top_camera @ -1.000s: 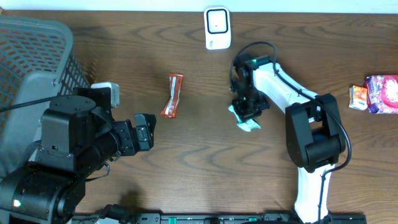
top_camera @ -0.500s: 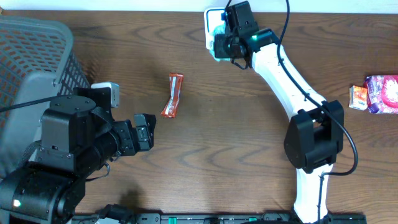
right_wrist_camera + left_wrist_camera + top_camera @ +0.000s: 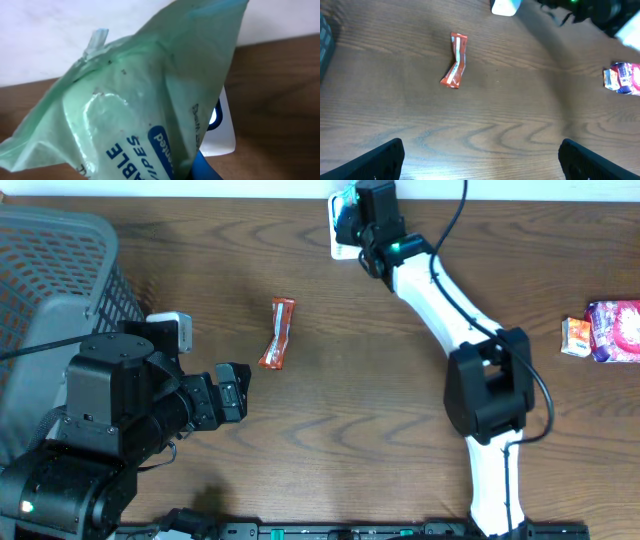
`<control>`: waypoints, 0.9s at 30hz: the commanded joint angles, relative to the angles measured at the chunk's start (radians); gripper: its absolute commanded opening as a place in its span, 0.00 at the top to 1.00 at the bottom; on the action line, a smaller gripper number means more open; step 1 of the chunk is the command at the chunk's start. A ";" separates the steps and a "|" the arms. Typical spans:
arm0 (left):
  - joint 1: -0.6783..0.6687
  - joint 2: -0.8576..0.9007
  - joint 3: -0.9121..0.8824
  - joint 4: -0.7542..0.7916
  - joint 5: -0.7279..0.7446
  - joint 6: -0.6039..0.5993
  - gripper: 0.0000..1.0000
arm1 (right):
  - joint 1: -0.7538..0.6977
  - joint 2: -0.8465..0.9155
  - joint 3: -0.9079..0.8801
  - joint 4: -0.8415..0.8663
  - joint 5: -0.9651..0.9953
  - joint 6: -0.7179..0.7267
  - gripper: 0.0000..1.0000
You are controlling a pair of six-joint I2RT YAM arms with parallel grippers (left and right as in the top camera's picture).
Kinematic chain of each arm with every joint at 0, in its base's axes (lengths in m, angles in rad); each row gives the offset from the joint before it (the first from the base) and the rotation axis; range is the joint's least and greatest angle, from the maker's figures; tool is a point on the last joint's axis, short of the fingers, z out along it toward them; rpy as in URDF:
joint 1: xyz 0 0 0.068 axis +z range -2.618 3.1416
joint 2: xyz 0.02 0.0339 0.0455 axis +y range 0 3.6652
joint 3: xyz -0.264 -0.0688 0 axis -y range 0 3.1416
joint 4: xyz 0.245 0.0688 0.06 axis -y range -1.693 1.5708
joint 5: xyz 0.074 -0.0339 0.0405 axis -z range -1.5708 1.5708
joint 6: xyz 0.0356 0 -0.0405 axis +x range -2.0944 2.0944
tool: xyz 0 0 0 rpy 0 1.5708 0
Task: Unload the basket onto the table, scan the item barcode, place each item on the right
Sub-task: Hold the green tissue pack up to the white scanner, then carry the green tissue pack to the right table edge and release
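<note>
Mock shop checkout in a lab: wood-grain table [image 3: 340, 410], white barcode scanner [image 3: 506, 6], grey shopping basket [image 3: 55, 260], snack packets [image 3: 612, 330], robot arm [image 3: 450, 290].

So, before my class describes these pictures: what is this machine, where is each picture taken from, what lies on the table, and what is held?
These are two robot arms at a wooden table, each ending in a two-finger gripper. One picture looks down from above; the other two come from cameras on the wrists. The left gripper is open and empty. The right gripper is shut on a green wipes packet, holding it at a white scanner by the far edge. On the table lie a red snack bar and pink packets; a grey basket stands at the left.
</note>
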 commanded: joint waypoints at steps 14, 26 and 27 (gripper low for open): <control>-0.002 -0.003 0.003 0.000 -0.010 0.003 0.02 | -0.247 -0.179 0.013 -0.352 0.169 -0.035 0.99; -0.002 -0.003 0.003 -0.001 -0.010 0.002 0.02 | -0.581 -0.139 -0.016 -0.782 0.184 -0.362 0.99; -0.002 -0.003 0.003 0.000 -0.010 0.002 0.03 | -0.602 -0.138 -0.027 -0.783 0.186 -0.363 0.99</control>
